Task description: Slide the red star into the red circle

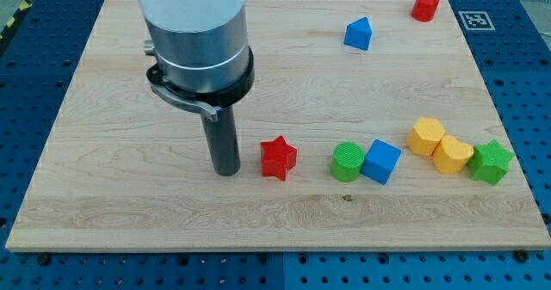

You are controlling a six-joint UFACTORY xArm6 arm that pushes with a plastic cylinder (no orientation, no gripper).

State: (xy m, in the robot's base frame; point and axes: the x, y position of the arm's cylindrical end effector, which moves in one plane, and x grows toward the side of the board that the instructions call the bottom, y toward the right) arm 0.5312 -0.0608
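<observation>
The red star (278,157) lies on the wooden board (120,212), a little below the middle. The red circle (425,5), a short red cylinder, stands near the board's top right corner, far from the star. My tip (226,170) rests on the board just to the left of the red star, with a small gap between them. The rod stands upright under the arm's large grey and white body (196,40).
A blue triangular block (358,33) lies at upper right. To the right of the star sits a row: green cylinder (347,162), blue cube (380,161), two yellow blocks (425,137) (452,155) and a green star (491,161). A marker tag (475,20) sits beyond the board's top right corner.
</observation>
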